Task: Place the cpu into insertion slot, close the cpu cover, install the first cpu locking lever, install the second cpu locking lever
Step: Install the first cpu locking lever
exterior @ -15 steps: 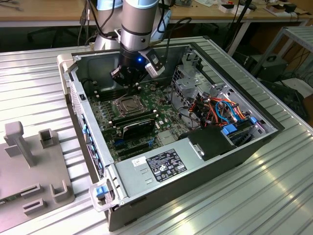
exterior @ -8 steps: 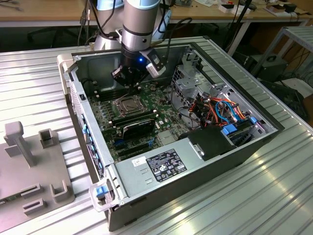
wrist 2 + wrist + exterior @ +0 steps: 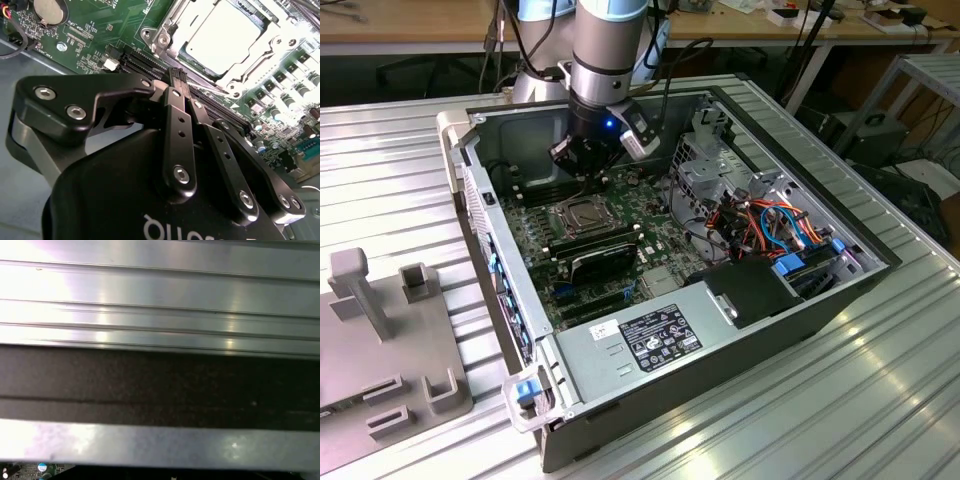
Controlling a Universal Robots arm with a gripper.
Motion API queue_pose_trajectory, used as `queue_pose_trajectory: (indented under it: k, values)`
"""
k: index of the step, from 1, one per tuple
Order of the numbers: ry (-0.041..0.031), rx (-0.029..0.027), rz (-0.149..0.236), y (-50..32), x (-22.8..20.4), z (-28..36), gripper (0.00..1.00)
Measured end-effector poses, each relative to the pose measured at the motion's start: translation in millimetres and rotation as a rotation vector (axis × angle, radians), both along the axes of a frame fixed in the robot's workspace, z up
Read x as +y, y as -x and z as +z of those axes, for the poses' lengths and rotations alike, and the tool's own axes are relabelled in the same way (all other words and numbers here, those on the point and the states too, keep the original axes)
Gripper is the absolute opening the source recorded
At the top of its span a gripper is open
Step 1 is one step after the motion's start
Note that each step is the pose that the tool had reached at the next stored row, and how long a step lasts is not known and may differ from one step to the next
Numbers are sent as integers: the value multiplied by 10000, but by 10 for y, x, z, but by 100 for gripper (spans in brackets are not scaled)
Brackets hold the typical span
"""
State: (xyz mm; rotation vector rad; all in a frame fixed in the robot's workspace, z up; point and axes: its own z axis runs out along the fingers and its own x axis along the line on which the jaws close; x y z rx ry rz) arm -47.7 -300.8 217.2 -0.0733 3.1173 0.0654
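The cpu (image 3: 220, 37) lies silvery side up in the insertion slot (image 3: 565, 222) on the green board inside the open computer case. The cpu cover (image 3: 167, 27) lies flat down around it as a shiny metal frame. My gripper (image 3: 178, 75) is shut, its two black fingers pressed together with nothing visible between them. The tips sit just beside the edge of the socket, over the black memory slots (image 3: 137, 60). In the exterior view the gripper (image 3: 588, 180) hangs low just behind the cpu (image 3: 583, 213). I cannot make out how the locking levers stand.
The case walls (image 3: 470, 190) ring the board. A drive cage (image 3: 705, 165) and loose cables (image 3: 775, 225) lie at the exterior view's right, and a power supply (image 3: 650, 335) at the front. A grey fixture (image 3: 380, 340) stands on the slatted table (image 3: 160, 290).
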Motion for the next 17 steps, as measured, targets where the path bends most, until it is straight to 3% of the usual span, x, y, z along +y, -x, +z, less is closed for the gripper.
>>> queue_pose_trajectory:
  k: [17]
  values:
    - [0,2,0,-17,-2,-68,11]
